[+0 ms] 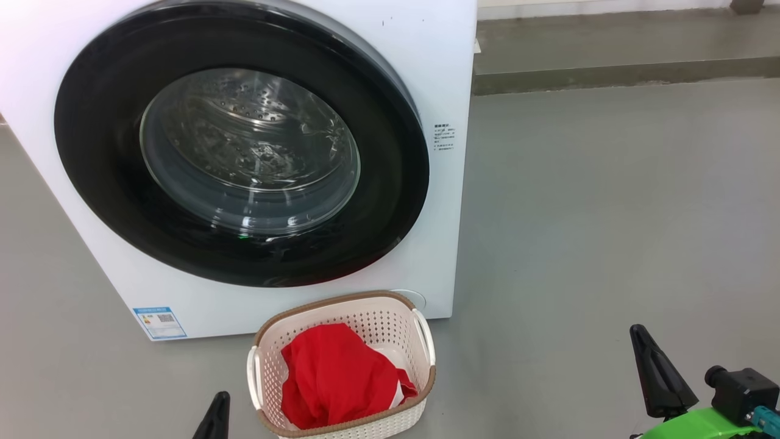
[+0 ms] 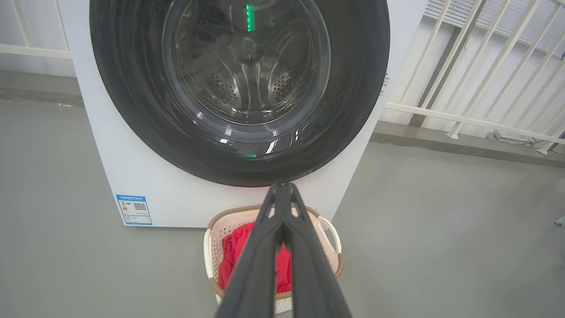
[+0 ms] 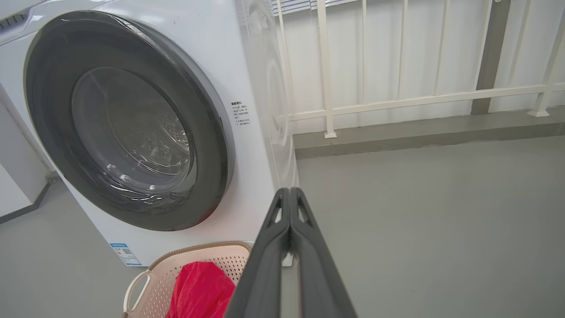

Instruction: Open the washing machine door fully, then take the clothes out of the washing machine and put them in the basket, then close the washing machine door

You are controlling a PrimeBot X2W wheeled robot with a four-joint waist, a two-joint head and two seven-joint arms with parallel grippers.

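Dark fingers of the left gripper rise up the middle of the left wrist view, pressed together along their length with nothing between them. Those of the right gripper stand the same way in the right wrist view, tips meeting and empty. From the head camera the left gripper is a dark tip at the bottom edge, just left of the basket. The right one stands well off to the right over bare grey floor, with a green part of its arm below it.

The basket sits on the floor just in front of the washing machine, below the lower right curve of the washing machine door. Whether it touches the white front I cannot tell. The clothes lie bunched inside the basket, red with a little white showing on the right, and cover most of its bottom.

The door lies flat against the machine's front, closed, and through its glass bowl the perforated steel drum shows. A blue label sticker sits at the lower left corner of the front. A white railing runs along the wall behind the machine.
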